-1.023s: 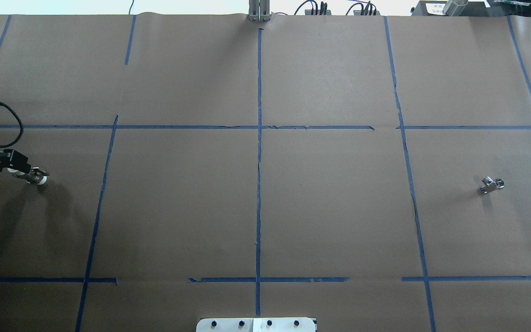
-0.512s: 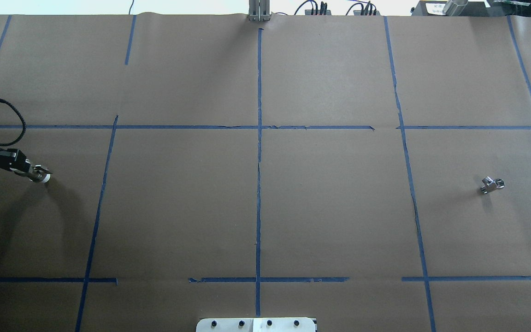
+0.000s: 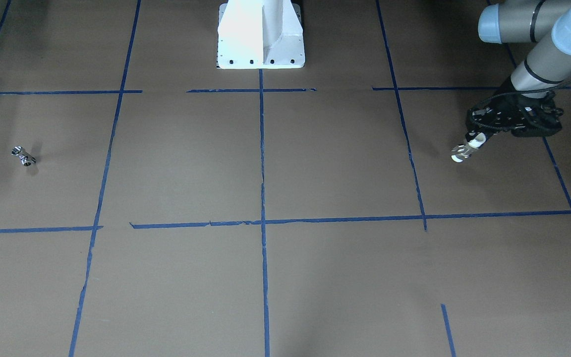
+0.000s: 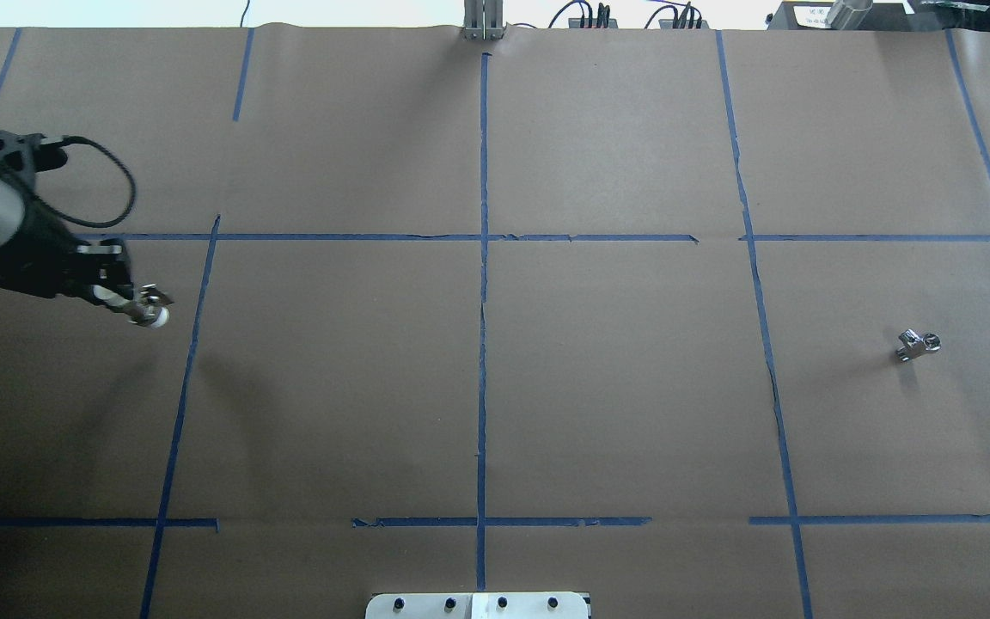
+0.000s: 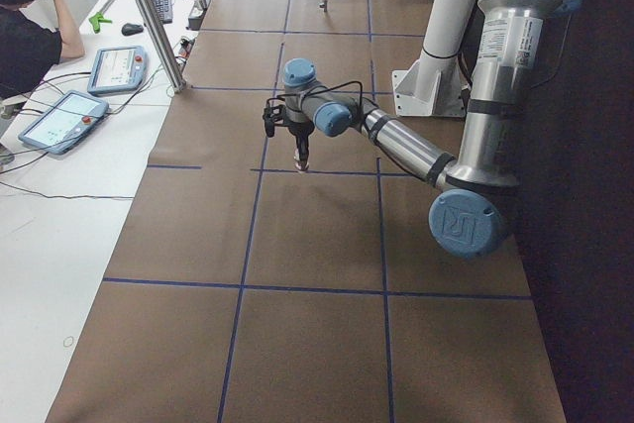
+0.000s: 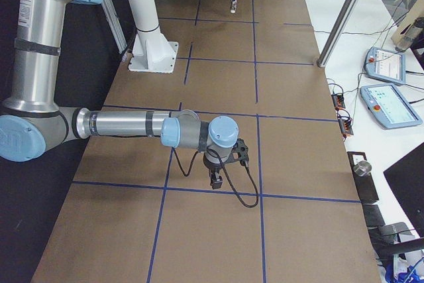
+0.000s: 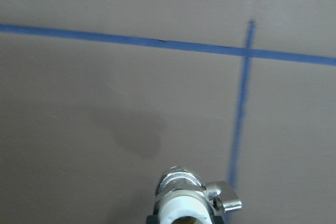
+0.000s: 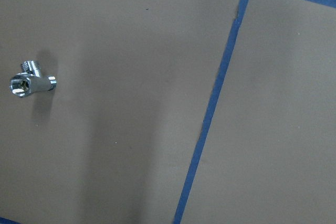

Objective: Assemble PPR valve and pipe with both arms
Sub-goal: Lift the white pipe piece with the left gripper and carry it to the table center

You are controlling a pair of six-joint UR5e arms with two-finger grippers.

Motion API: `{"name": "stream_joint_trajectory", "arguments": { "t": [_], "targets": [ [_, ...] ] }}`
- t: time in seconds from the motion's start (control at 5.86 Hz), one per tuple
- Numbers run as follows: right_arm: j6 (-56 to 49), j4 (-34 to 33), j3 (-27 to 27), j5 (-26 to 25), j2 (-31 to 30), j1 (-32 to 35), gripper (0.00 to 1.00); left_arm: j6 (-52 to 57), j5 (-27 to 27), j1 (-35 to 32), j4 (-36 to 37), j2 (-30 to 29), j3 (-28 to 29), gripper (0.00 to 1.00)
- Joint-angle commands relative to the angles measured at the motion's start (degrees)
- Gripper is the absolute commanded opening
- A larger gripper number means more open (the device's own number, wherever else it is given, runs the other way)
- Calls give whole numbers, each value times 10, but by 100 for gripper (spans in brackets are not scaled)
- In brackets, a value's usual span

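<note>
My left gripper [image 4: 128, 300] is shut on the PPR valve [image 4: 150, 315], held above the table's left part, just left of a blue tape line. The valve's white end and small lever show in the left wrist view [image 7: 185, 203] and in the front view [image 3: 462, 152]. The pipe [image 4: 918, 345], a small chrome fitting, lies alone on the paper at the far right; it also shows in the right wrist view [image 8: 30, 80] and the front view [image 3: 23, 156]. My right gripper [image 6: 216, 179] shows mainly in the exterior right view, hanging above the paper; I cannot tell whether it is open.
Brown paper with a grid of blue tape [image 4: 483, 258] covers the table. The white pedestal [image 3: 260, 34] stands at the robot's side, in the middle. A metal post [image 5: 151, 19], tablets and an operator [image 5: 30, 32] are beyond the table's far edge.
My left arm has moved to the right and slightly away from the robot, carrying the valve closer to the blue tape line. The pipe has not moved.
</note>
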Motion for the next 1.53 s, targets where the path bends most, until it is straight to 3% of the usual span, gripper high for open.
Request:
{"name": "stream_joint_trajectory", "arguments": {
  "t": [0.0, 0.51, 0.85, 1.36],
  "targets": [
    [0, 0, 0, 0, -1, 0, 100, -185, 85, 129, 101, -154, 8, 0],
    [0, 0, -1, 0, 0, -1, 100, -331, 156, 184, 103, -384, 205, 0],
    [0, 0, -1, 0, 0, -2, 100, -340, 157, 189, 97, -447, 294, 0],
    [0, 0, -2, -1, 0, -4, 100, -337, 157, 200, 86, -452, 319, 7]
  ]
}}
